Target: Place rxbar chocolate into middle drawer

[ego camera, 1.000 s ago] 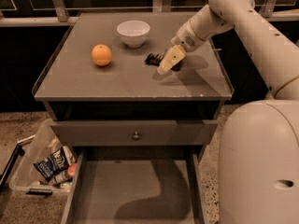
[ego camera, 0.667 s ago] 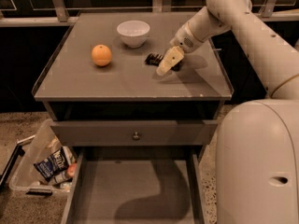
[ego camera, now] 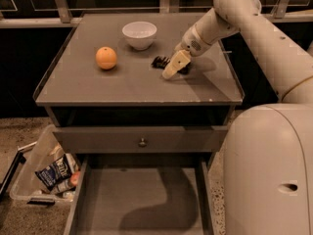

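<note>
On the bench [ego camera: 122,87], right of centre, gripper [ego camera: 172,67] sits over rxbar chocolate [ego camera: 158,61]; whether it grips, cannot tell. Below, middle drawer [ego camera: 112,195] stands open.

Arm outstretched, gripper [ego camera: 171,70] tilted down at the tabletop [ego camera: 122,84].

the arm [ego camera: 264,38] is a chain of smooth, off-white rounded tubes, with a row of small dark dots along its long segment and a thin tan ring at 2 joints. the base shell [ego camera: 264,170] is a big plain off-white dome with 1 small dark slot. the gripper [ego camera: 172,66], pale cream-yellow, is at the arm's tip, low over the table [ego camera: 122,84].
</note>
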Robot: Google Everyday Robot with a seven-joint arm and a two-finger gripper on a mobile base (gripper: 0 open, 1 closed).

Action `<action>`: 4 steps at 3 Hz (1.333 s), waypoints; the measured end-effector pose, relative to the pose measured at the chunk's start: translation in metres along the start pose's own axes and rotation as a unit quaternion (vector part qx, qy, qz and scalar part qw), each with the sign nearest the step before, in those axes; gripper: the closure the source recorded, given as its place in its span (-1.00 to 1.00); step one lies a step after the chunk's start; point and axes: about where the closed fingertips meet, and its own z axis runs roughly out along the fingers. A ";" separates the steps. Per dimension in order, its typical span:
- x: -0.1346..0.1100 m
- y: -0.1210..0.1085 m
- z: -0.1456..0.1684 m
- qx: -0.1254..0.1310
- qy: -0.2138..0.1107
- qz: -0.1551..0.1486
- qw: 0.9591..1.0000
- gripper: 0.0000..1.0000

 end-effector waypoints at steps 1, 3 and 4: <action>0.000 0.000 0.000 0.000 0.000 0.000 1.000 -0.16; 0.000 0.000 0.000 0.000 0.000 0.000 1.000 0.77; 0.000 0.000 0.000 0.000 0.000 0.000 1.000 1.00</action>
